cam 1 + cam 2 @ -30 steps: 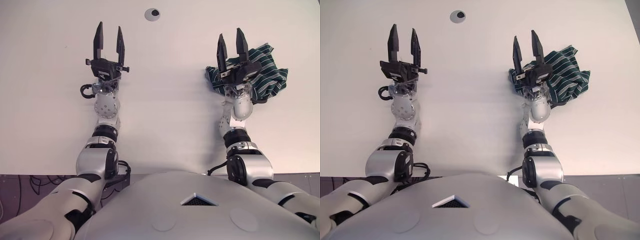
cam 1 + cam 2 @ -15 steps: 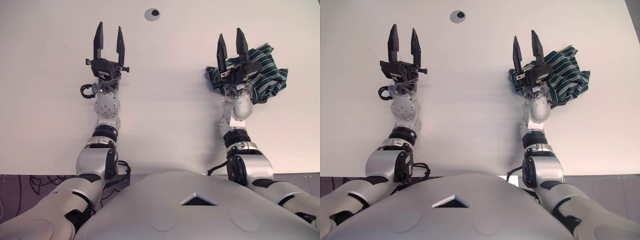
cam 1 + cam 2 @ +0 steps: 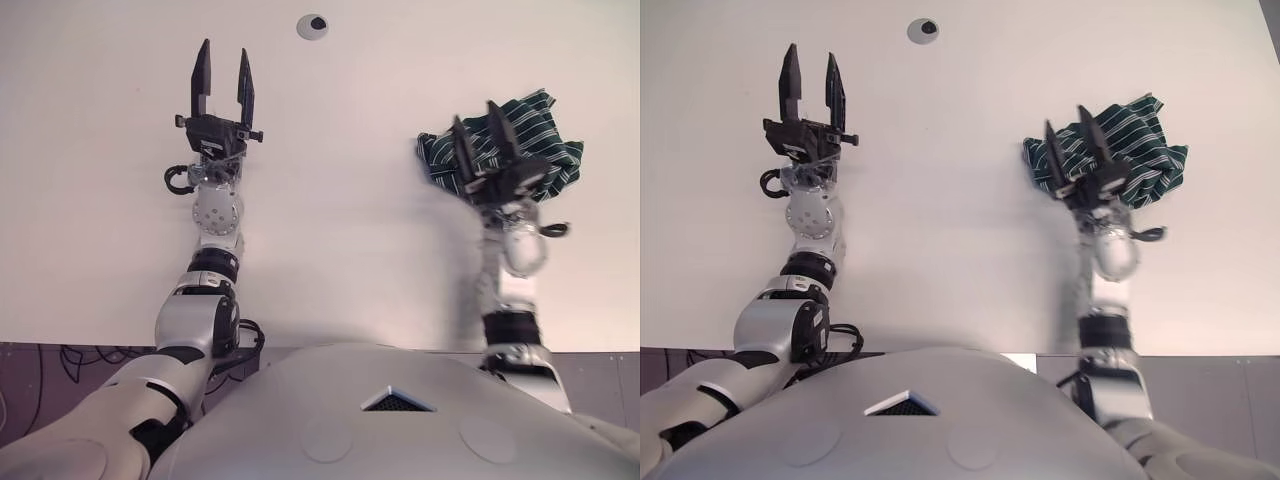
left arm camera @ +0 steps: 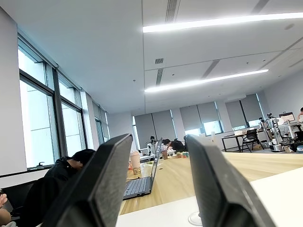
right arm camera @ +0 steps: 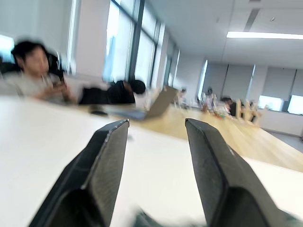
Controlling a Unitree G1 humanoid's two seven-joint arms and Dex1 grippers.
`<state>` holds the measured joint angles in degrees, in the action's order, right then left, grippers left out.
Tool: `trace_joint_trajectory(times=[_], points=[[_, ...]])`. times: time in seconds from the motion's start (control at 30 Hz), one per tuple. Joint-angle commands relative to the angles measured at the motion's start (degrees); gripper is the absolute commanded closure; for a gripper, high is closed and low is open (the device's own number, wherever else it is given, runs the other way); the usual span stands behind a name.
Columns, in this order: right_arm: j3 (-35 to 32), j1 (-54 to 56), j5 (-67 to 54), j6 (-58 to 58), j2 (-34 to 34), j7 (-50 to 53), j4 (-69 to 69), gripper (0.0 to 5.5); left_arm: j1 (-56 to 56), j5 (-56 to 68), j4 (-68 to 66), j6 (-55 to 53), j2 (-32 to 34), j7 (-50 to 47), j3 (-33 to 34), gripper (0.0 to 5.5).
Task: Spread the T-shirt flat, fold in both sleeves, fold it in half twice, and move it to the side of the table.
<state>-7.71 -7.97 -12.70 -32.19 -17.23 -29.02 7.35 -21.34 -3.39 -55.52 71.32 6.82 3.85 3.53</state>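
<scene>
T-shirt (image 3: pixel 555 150) bunched in a heap at 2 o'clock on table (image 3: pixel 340 220) | right gripper (image 3: pixel 475 113) fingers apart, empty, over heap's 9 o'clock edge | left gripper (image 3: pixel 224 50) fingers apart, empty, at 11 o'clock | likely light, limp, grippy: pinch a hem edge, not the bulk

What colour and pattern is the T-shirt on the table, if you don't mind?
T-shirt: dark green with thin white stripes, clearest in the left eye view.
</scene>
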Motion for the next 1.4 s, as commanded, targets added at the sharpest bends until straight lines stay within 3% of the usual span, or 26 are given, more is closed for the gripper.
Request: trace_joint_trajectory(times=[0.03, 0.1, 0.3, 0.57, 0.73, 0.93, 1.07, 1.2, 1.4], points=[[-18.22, -7.12, 3.42, 20.08, -18.86, 1.64, -16.50, 3.31, 5.89, -0.47, -2.61, 0.35, -3.35, -0.57, -0.96, 3.43], [-19.81, -6.56, 6.51, 22.46, -21.82, 2.61, -13.32, 3.31, 5.69, -0.78, -2.68, 0.12, -3.58, -0.83, -1.07, 3.43], [-13.99, -0.39, 9.85, 24.01, -22.42, 2.28, -1.19, 3.31, 4.59, -1.58, -3.51, -0.50, -3.85, -1.40, -1.41, 3.43], [2.20, 9.17, 15.15, 25.04, -21.58, -6.56, 10.04, 3.31, 3.56, -2.38, -4.74, -0.97, -3.86, -2.18, -1.72, 3.43], [11.11, 2.76, 9.75, 27.78, -20.65, -18.46, -3.59, 3.31, 3.47, -1.32, -4.31, -0.84, -3.88, -1.47, -1.83, 3.43], [13.78, -4.14, -0.63, 36.49, -18.74, -21.51, -20.43, 3.31, 10.28, 9.25, 12.17, -9.18, -2.96, 14.62, -10.21, 3.43], [11.44, -5.15, -8.20, 41.92, -17.26, -21.08, -25.00, 3.31, 15.88, 11.79, 26.11, -21.55, -0.01, 22.60, -16.19, 3.43], [6.19, -3.95, -11.77, 42.54, -15.98, -18.35, -24.28, 3.31, 23.49, 20.78, 43.26, -43.18, 7.75, 34.96, -22.05, 3.43], [2.86, -3.10, -14.25, 39.79, -14.83, -17.92, -23.73, 3.31, 23.82, 31.89, 54.28, -75.95, 13.34, 37.88, -21.19, 3.43]])
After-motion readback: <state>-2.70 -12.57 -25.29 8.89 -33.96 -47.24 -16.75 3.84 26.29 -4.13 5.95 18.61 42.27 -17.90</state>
